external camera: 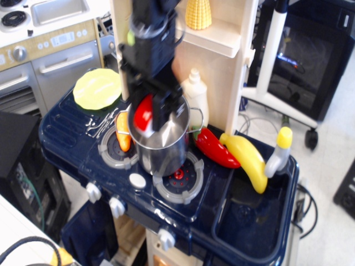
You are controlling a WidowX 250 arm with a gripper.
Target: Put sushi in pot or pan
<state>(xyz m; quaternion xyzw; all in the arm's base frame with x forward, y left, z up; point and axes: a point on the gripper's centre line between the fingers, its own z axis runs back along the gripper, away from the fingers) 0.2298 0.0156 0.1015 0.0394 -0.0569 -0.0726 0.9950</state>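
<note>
So the claw is clamped on the sushi, red top facing the camera, and it hangs right over the left part of the pot's opening, up at rim level. The sushi isn't down inside yet as far as I can tell, it sits between the black fingers just above the shiny inside wall. The pot stands upright on the toy stove, between the two burners, with a thin wire handle sticking out on its right side.

Other stuff around: a small orange vegetable sits just left of the pot, touching or nearly touching it. A red chili pepper lies just right of the pot, and a yellow banana-looking thing leans beside it at the sink edge. A yellow plate rests at the back left corner of the stove. A white bottle stands behind the pot, and a corn cob is up on the shelf. The arm is a bit motion-blurred.
</note>
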